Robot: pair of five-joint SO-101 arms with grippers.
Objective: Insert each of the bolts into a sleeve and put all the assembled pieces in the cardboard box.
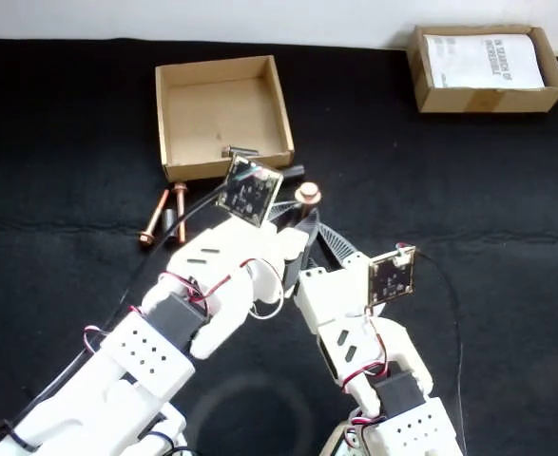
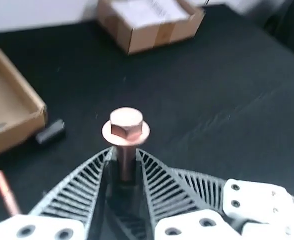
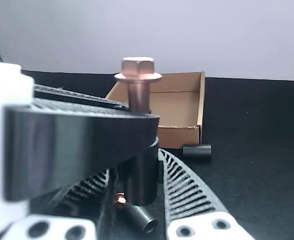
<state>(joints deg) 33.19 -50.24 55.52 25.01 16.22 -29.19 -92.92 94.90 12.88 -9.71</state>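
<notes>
A copper bolt [image 2: 125,129] stands upright with its head up, and my left gripper [image 2: 124,162] is shut on its shank. The bolt's [image 3: 137,80] lower end goes down into a black sleeve [image 3: 139,175], on which my right gripper [image 3: 139,187] is shut from below. In the high view the bolt head [image 1: 307,196] sits just in front of the open cardboard box [image 1: 169,114], where the left gripper [image 1: 302,217] and right gripper [image 1: 309,239] meet. One assembled piece [image 1: 240,152] lies inside the box at its near wall.
Two loose bolts [image 1: 151,220] [image 1: 179,199] and a sleeve [image 1: 170,224] lie left of the arms. Another sleeve [image 1: 293,172] lies by the box's near right corner. A second cardboard box [image 1: 421,66] holding a paper stands at the back right.
</notes>
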